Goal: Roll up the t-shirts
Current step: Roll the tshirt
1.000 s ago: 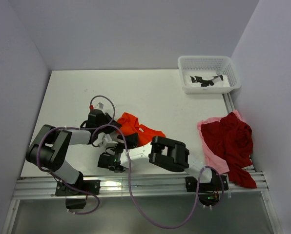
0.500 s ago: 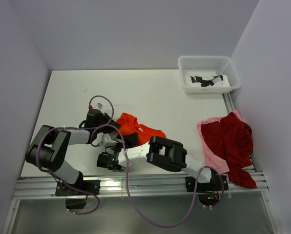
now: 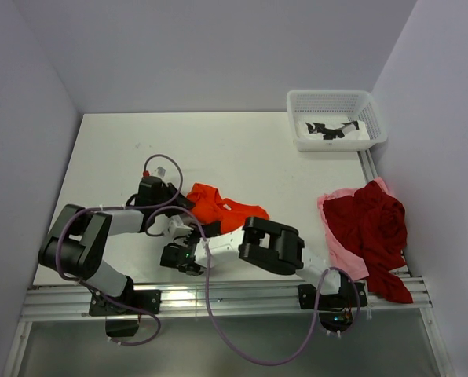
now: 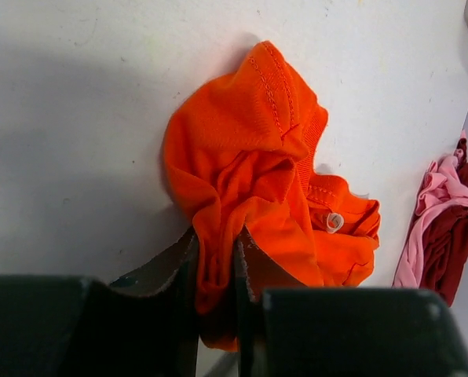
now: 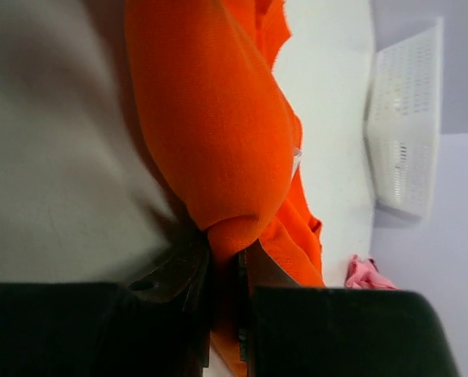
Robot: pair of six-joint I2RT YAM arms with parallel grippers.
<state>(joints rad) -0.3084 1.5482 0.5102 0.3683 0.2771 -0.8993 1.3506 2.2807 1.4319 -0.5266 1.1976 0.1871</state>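
The bright orange t-shirt (image 3: 221, 207) lies bunched on the white table (image 3: 124, 149), left of centre. My left gripper (image 3: 191, 226) is at its near-left edge; in the left wrist view my left gripper (image 4: 216, 263) is shut on a hanging fold of the orange t-shirt (image 4: 250, 149). My right gripper (image 3: 193, 242) reaches in from the right, just below the left one. In the right wrist view my right gripper (image 5: 226, 259) pinches a rounded fold of the orange t-shirt (image 5: 210, 118). The dark red t-shirt (image 3: 375, 224) lies heaped over the pale pink t-shirt (image 3: 338, 243) at the right edge.
A white lattice basket (image 3: 312, 100) holding white and black items stands at the back right, and shows as the basket (image 5: 407, 126) in the right wrist view. Metal rails (image 3: 242, 297) run along the near edge. Walls close off the left, back and right.
My right gripper has closed from wide open onto a fold of the orange t-shirt. The shirt's near-left edge has shifted slightly. The left arm has barely moved.
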